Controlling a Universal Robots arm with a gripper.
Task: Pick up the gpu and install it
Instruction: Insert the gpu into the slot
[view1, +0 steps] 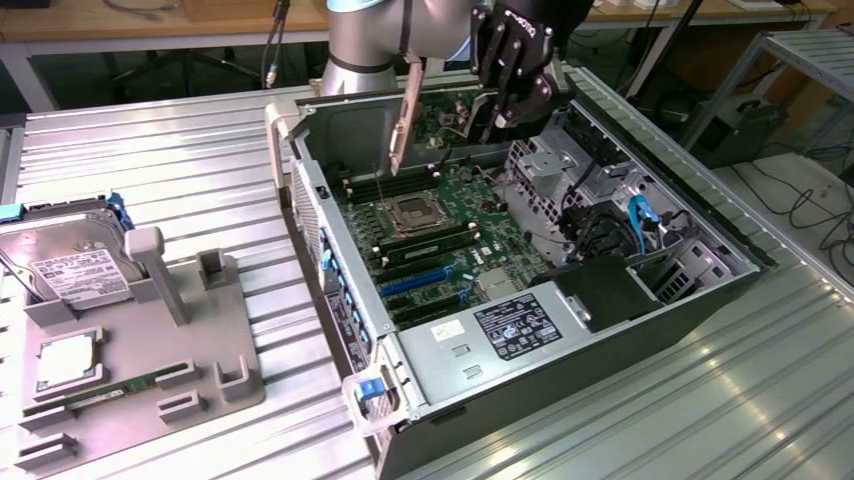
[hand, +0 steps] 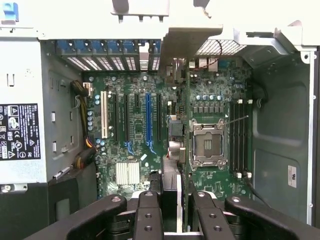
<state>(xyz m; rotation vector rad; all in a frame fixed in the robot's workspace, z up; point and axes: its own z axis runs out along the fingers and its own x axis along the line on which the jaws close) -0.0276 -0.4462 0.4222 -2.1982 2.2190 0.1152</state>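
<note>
Robot arm leaning over an open computer case (view1: 310, 200) that lies on its side on a metal table (view1: 174, 150). Its gripper (view1: 511, 118) is closed partway, the black fingers (hand: 148, 215) pinching a graphics card (view1: 403, 115) by its two flat faces. The card hangs upright on edge in the air, above the green motherboard (view1: 441, 200) and not yet touching it. Its pale metal bracket points toward the slotted rear wall of the case. From the wrist camera the graphics card (hand: 172, 175) appears edge-on between the fingers, running over the board between the row of long expansion slots and the processor socket (hand: 207, 145). It sits a little to the socket side of the blue slot (hand: 148, 122). A hard drive (view1: 74, 260) rests on a grey parts tray (view1: 200, 380) at the exterior view's left, well apart from the work. To do this step well, I judge the card must stay plumb with its bottom edge parallel to the chosen slot. The bracket tip should line up with the matching rear opening, and the descent should be straight, slow and evenly pressed, because a tilted card could jam or scrape nearby parts.
</note>
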